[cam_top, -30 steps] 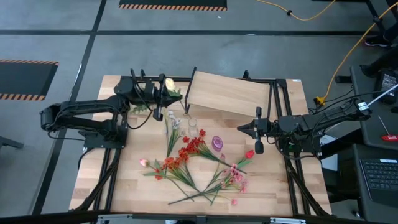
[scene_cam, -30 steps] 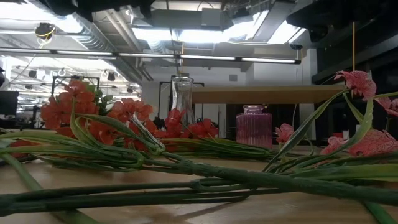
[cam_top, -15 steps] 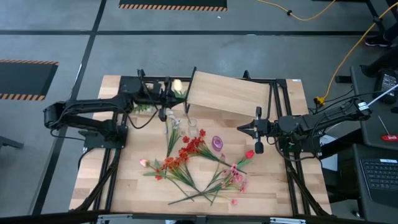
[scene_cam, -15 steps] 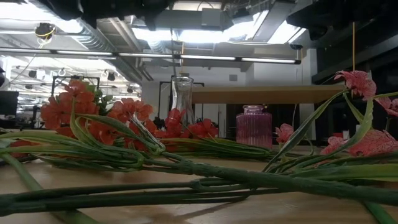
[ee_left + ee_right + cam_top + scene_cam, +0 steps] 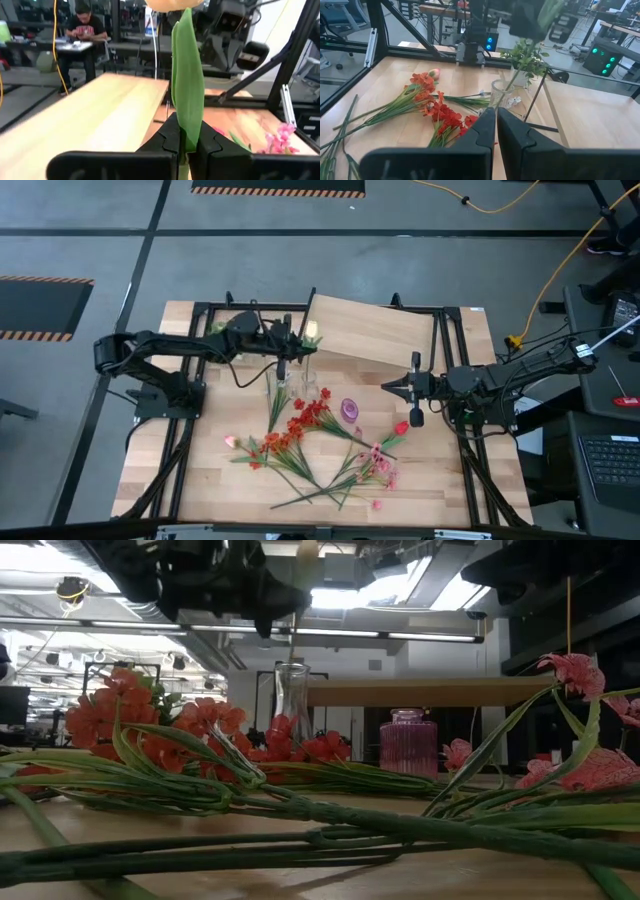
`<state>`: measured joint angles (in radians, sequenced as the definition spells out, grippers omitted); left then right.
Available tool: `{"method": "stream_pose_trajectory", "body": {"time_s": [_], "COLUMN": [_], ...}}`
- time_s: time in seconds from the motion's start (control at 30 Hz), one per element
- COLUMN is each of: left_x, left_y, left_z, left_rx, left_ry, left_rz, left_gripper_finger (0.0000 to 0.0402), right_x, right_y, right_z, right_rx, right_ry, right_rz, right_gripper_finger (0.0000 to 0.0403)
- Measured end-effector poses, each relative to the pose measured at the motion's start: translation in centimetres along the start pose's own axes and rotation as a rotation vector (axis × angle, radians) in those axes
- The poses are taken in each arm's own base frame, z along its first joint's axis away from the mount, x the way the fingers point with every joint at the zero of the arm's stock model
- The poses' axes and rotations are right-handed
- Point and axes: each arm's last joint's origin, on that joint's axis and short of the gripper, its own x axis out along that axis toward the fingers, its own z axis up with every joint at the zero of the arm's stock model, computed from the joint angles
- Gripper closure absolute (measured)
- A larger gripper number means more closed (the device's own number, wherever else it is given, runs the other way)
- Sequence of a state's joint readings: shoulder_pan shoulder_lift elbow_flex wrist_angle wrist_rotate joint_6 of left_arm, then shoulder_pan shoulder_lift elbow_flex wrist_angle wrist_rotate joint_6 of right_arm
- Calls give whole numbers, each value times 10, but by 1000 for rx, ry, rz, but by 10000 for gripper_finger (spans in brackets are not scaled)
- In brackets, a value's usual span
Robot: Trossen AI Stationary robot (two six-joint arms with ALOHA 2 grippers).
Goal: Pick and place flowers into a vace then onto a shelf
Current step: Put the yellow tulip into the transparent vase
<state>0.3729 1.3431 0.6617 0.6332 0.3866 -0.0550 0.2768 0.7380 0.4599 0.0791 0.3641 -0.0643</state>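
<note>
Upright, yellow flower (image 5: 187, 95) between left claw (image 5: 187, 142) fingers.

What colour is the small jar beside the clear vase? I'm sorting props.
Pink-purple jar, clearest in the low view.

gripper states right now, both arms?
Left gripper: shut on the pale yellow flower's stem, above the clear vase.
Right gripper: shut, holding nothing, waiting at the table's right side.

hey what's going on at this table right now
The left gripper holds a pale yellow flower by its stem, carrying it above the clear glass vase near the shelf. The other flowers lie loose on the table. The right gripper waits shut and empty beside the shelf.
</note>
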Motion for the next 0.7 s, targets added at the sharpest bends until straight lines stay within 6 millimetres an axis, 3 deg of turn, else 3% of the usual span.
{"method": "stream_pose_trajectory", "body": {"time_s": [0.33,0.7], "left_x": [5,11], "left_y": [2,-17], "left_z": [-8,-10], "left_rx": [16,59], "left_ry": [29,39], "left_rz": [-1,-70], "left_gripper_finger": [366,321], "right_x": [0,0], "right_y": [0,0], "right_z": [-2,-5], "right_rx": [-31,-43], "right_ry": [20,48], "right_rz": [1,3], "right_gripper_finger": [379,379]}}
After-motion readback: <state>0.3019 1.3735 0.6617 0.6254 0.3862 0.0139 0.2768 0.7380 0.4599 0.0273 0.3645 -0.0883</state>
